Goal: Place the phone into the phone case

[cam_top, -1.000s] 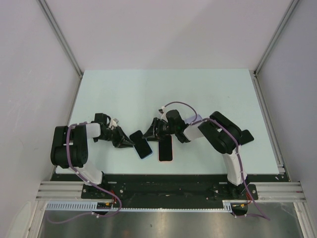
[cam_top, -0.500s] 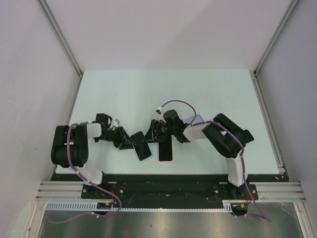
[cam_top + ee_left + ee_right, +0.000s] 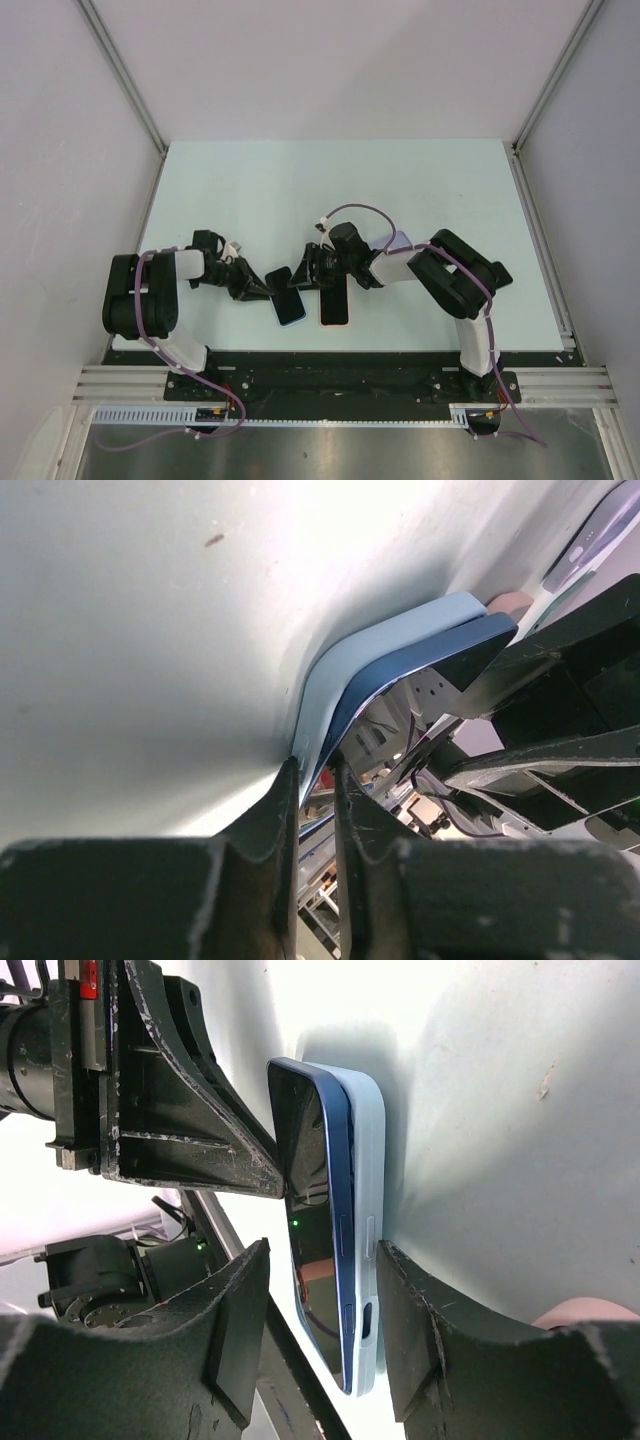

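A dark blue phone (image 3: 288,303) rests partly seated in a light blue phone case (image 3: 368,1230), between the two arms near the table's front. Its screen (image 3: 315,1260) tilts away from the case at one end. My left gripper (image 3: 315,775) is nearly closed, pinching the edge of the phone (image 3: 420,665) and case (image 3: 390,640). One left fingertip (image 3: 276,1188) presses on the screen. My right gripper (image 3: 322,1252) straddles phone and case from the other side, with a clear gap on the screen side. From above, the left gripper (image 3: 258,290) and right gripper (image 3: 300,275) meet at the phone.
A second phone with a pink rim (image 3: 334,298) lies flat just right of the blue one, close under the right arm. The pale table (image 3: 330,190) stretches behind both arms, between white walls.
The right wrist has barely moved. The left gripper has shifted slightly at the phone's edge. Phone and case stay in about the same place.
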Controlling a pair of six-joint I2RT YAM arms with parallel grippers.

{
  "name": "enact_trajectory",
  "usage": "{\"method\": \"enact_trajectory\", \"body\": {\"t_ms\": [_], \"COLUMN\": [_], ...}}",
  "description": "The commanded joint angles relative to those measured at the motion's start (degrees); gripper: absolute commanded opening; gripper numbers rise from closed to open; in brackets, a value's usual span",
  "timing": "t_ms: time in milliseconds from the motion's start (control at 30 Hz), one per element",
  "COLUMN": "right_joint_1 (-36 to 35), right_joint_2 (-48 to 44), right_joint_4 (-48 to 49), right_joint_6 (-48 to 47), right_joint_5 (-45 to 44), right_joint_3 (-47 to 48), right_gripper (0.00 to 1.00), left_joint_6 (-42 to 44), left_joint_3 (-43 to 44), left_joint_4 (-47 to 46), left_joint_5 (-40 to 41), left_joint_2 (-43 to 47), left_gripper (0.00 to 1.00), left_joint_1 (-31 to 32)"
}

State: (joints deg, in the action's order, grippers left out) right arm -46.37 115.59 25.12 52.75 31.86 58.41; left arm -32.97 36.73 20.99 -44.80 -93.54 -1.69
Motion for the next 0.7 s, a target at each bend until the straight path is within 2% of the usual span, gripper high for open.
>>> {"method": "enact_trajectory", "body": {"t_ms": [0,133,267,400,500,667], "right_joint_1": [-4.34,-4.87,-5.22,-5.57,-5.75,-5.84], "right_joint_2": [-1.16,-0.54,0.59,1.3,1.3,1.04], "right_joint_4": [12.83,15.83,20.73,25.5,24.54,22.34], "right_joint_6": [6.22,9.29,12.8,15.8,15.28,13.26], "right_joint_5": [8.13,8.49,10.15,10.6,9.8,9.89], "right_joint_3": [2.76,2.76,2.76,2.58,2.58,2.58], "right_gripper": [0.5,0.5,0.52,0.52,0.52,0.52], "left_joint_6": [-1.66,-2.01,-1.75,-1.75,-1.66,-1.48], "left_joint_3": [-0.96,-1.4,-1.22,-1.66,-1.92,-2.19], "left_joint_4": [-4.47,-5.26,-5.17,-5.0,-4.91,-5.09], "left_joint_5": [-4.6,-5.65,-6.62,-6.62,-6.53,-6.18], "left_joint_2": [-0.07,0.19,0.55,0.9,0.2,-0.86], "left_gripper": [0.13,0.08,0.21,0.21,0.26,0.27], "left_joint_1": [2.13,2.13,2.13,2.13,2.13,2.13]}}
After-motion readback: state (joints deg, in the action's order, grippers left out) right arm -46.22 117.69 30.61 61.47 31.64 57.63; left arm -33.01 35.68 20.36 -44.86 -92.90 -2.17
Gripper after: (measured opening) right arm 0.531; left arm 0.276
